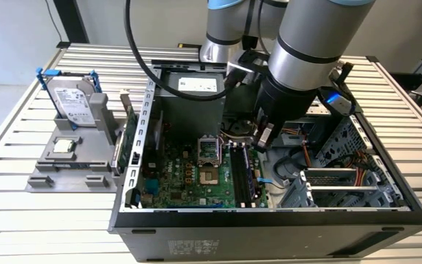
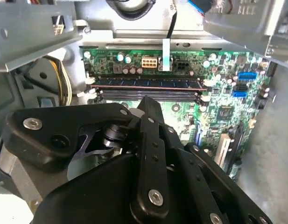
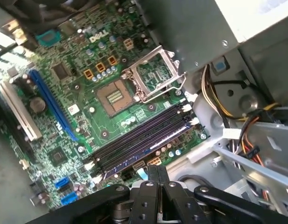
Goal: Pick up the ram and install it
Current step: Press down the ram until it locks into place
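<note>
The tool (image 1: 264,144) hangs inside the open computer case (image 1: 270,217), just above the memory slots (image 1: 244,173) on the motherboard (image 1: 189,181). Its fingers (image 3: 156,179) look pressed together with nothing between them. The ram (image 3: 148,140) sits seated in the slots, beside the open processor socket (image 3: 155,77).

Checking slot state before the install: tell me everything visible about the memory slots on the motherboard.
The memory slots are several long, narrow, dark plastic channels lying parallel and close together on the green motherboard, beside the open processor socket. White latches cap their ends. One row looks bluish; whether a module sits in it I cannot tell. The end effector hangs over them.
</note>
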